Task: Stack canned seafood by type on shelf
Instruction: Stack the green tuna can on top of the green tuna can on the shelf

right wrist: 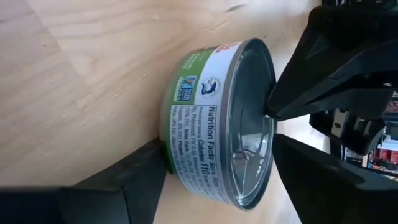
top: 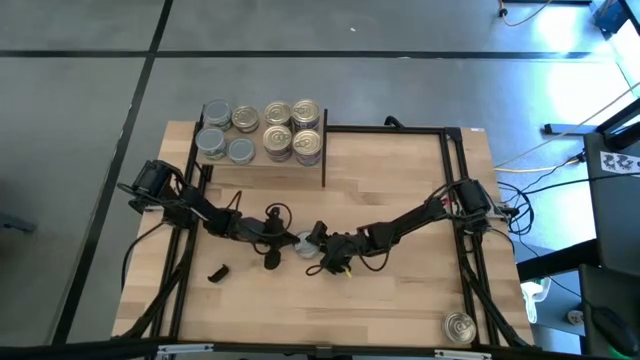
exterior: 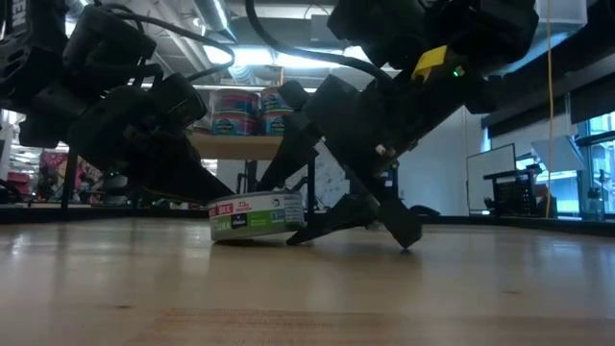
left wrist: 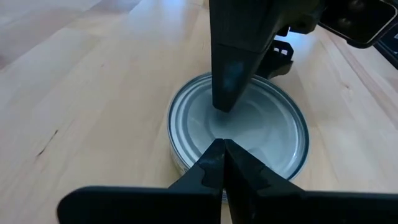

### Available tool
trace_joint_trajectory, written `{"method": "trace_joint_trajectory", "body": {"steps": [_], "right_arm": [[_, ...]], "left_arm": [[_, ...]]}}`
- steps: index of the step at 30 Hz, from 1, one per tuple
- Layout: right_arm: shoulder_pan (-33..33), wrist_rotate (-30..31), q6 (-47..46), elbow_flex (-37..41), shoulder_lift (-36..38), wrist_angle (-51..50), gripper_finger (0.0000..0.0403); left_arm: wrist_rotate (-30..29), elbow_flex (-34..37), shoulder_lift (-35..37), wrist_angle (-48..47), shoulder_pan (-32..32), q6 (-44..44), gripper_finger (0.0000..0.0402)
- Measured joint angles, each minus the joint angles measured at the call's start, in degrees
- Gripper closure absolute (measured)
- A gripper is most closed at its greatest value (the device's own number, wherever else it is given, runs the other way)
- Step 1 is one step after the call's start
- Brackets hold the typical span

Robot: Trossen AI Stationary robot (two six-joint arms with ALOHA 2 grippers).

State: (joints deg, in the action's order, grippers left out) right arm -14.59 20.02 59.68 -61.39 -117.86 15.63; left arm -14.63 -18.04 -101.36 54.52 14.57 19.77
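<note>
Tabletop (top: pixel 400 320): right gripper (top: pixel 312 250) straddles green-label tin (exterior: pixel 257 215), fingers wide; closed left gripper (left wrist: pixel 222 163) pins lid. Tin may skid.

The light wooden tabletop (top: pixel 400 200) stands on a grey floor. A raised shelf (top: pixel 262 165) of pale wood with a thin black frame sits at its far left corner, carrying eight tins (top: pixel 262 130): plain silver-topped ones to the left, gold-topped ones to the right. One silver-topped tin (top: pixel 302 243) with a green and white label rests flat near the middle of the tabletop. Another gold-topped tin (top: pixel 459 327) stands alone by the near right corner. A small black object (top: pixel 217 272) lies toward the near left.
</note>
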Motion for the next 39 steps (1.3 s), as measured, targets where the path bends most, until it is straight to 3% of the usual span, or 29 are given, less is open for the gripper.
{"method": "trace_joint_trajectory", "body": {"steps": [3,9,17,23,31,35,39], "right_arm": [[0.09,-0.89,0.41,0.0,0.0,0.14,0.0142],[-0.15,0.15,-0.39,0.2,0.0,1.07,0.0248],[-0.85,0.03,-5.49,0.06,0.13,1.39,0.0248],[-2.94,3.88,-8.45,-0.1,0.66,0.67,0.0249],[-4.19,4.33,-25.59,0.09,5.16,-6.84,0.0255],[-4.09,4.43,-34.32,0.09,6.54,-10.01,0.0255],[-4.04,4.41,-39.11,0.11,6.6,-9.54,0.0255]], "left_arm": [[-0.05,0.0,0.02,0.01,0.0,0.03,0.0396],[-0.79,0.2,0.09,0.92,-0.04,0.42,0.0396],[-0.53,0.12,0.02,1.89,-0.07,4.4,0.0379],[0.22,-0.13,-0.07,3.16,-0.06,1.93,0.0294],[3.48,-0.17,5.11,2.04,0.01,-6.21,0.0169],[4.5,-0.2,9.18,-2.7,0.22,-11.57,0.0141],[3.39,-0.61,11.21,-4.95,0.37,-17.12,0.0138]]}}
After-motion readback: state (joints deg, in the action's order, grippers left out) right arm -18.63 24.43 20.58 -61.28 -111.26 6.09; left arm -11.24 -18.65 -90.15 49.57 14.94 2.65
